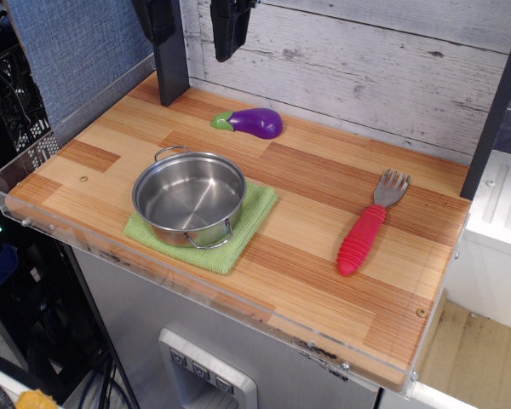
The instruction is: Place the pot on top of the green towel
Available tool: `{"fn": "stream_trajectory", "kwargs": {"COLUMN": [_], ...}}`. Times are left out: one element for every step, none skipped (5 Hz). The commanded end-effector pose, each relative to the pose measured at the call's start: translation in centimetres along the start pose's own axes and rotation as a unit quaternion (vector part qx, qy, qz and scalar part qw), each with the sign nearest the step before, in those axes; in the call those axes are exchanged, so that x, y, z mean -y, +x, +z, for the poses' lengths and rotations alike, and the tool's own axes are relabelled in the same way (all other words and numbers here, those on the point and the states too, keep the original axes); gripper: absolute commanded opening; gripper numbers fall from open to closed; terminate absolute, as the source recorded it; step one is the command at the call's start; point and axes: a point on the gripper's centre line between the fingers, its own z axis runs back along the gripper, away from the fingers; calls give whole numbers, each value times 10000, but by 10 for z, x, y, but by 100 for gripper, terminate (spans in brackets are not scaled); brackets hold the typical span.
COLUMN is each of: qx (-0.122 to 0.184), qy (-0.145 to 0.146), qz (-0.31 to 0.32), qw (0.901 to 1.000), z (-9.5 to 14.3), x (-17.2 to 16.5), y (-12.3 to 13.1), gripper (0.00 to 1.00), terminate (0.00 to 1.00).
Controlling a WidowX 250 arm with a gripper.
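The shiny steel pot (189, 196) stands upright on the light green towel (257, 210) near the front left of the wooden table. The towel shows around the pot's front and right sides. My gripper (192, 24) is high at the top edge of the view, above the back left of the table and well clear of the pot. Its two dark fingers (226, 30) hang wide apart with nothing between them.
A purple toy eggplant (251, 122) lies behind the pot. A fork with a red handle (368, 227) lies at the right. A black post (172, 72) stands at the back left. A clear plastic rim (34, 162) runs along the table's left and front edges.
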Motion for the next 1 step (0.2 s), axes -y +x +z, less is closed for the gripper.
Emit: {"fn": "stream_trajectory", "kwargs": {"qx": [214], "qy": [58], "qz": [4], "qw": [9998], "z": [14], "x": [-6], "y": [-4], "gripper": [100], "terminate": [100]}}
